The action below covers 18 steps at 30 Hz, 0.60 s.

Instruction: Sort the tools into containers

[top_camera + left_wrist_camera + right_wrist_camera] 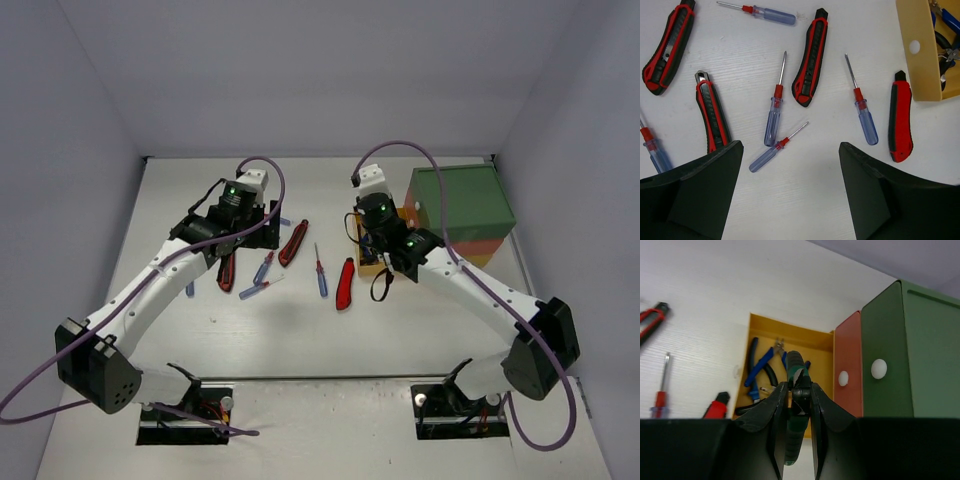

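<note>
DESK SORTING: The left claw [790, 160] hangs spread wide and empty over the white desk [850, 30]. Four red-and-black utility knives [811, 57] and five slim screwdrivers [775, 107] with blue handles and red collars lie scattered below it, none touching its fingers. On the other side, the right claw [799, 390] is pressed together on green-handled pliers [794, 362], pinching them over the pulled-out yellow drawer [807, 340]. Blue-handled pliers [757, 367] and a black-handled pair [771, 375] already lie inside that drawer. It is the bottom layer of a small stacked unit [465, 205] at the far right of the desk. The red-orange drawer [847, 355] and the green drawer [885, 340] above it each show a white knob. One of the knives lies just beside the yellow drawer's front.
</note>
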Each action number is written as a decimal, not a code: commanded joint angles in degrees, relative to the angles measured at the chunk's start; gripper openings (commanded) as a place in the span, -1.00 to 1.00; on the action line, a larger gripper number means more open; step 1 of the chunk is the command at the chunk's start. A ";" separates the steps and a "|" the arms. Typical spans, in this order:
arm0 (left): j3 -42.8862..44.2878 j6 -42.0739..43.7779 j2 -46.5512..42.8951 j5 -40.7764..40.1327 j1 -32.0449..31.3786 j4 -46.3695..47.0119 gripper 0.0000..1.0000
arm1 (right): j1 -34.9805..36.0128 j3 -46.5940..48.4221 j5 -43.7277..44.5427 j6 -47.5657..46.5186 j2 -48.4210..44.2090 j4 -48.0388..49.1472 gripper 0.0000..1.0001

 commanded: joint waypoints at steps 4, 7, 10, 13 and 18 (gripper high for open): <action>-0.28 -0.82 -2.69 -0.44 0.68 0.51 0.50 | 0.21 2.28 12.06 -10.34 8.57 7.15 -1.00; -1.15 -0.87 -3.78 -0.79 0.77 0.51 0.50 | 0.13 2.23 14.20 -14.10 11.45 9.33 -1.00; -1.90 -0.87 -4.73 -0.93 0.86 0.51 0.50 | 0.10 1.99 16.02 -16.22 13.20 12.21 -1.00; -2.77 -0.87 -5.60 -1.02 1.03 0.51 0.50 | 0.19 1.82 18.38 -17.80 14.67 14.46 -1.00; -3.69 -0.77 -6.39 -1.02 1.38 0.33 0.50 | 0.10 1.08 19.66 -20.86 17.26 17.74 -1.00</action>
